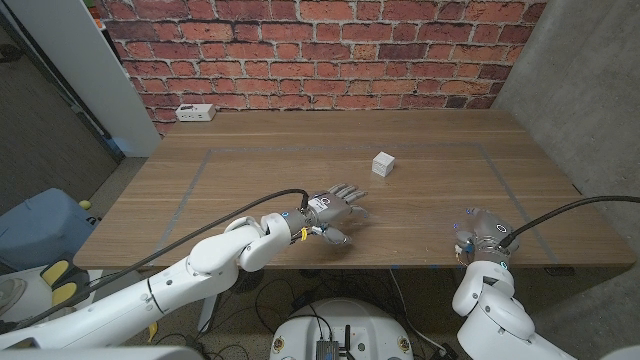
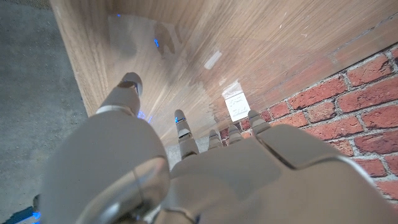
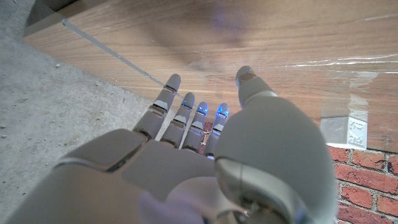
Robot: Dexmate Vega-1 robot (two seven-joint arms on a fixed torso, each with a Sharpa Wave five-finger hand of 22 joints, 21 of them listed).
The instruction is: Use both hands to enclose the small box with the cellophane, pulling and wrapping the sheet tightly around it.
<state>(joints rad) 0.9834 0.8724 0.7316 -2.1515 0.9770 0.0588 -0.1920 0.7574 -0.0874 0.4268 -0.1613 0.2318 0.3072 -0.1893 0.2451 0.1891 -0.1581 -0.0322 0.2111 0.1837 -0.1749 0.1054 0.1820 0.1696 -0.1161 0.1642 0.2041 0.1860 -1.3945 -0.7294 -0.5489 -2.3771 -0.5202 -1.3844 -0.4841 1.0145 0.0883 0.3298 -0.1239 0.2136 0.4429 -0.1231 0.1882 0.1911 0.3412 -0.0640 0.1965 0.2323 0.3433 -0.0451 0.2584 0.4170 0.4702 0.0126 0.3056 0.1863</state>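
A small white box (image 1: pixel 383 163) stands on a large clear cellophane sheet (image 1: pixel 270 170) spread over the middle of the wooden table. My left hand (image 1: pixel 335 210) hovers or rests on the sheet's near part, in front and to the left of the box, fingers stretched out and apart, holding nothing. My right hand (image 1: pixel 478 235) sits near the table's front right edge, fingers apart, nothing in it. In the left wrist view the left hand (image 2: pixel 205 168) points towards the box (image 2: pixel 236 106) over the glossy sheet (image 2: pixel 186 56). In the right wrist view the right hand (image 3: pixel 205 155) has the box (image 3: pixel 345 130) off to one side.
A white power strip (image 1: pixel 195 113) lies at the back left corner of the table (image 1: pixel 540 170). A brick wall (image 1: pixel 320 50) runs behind it. A blue seat (image 1: pixel 45 225) stands on the floor beyond the left edge.
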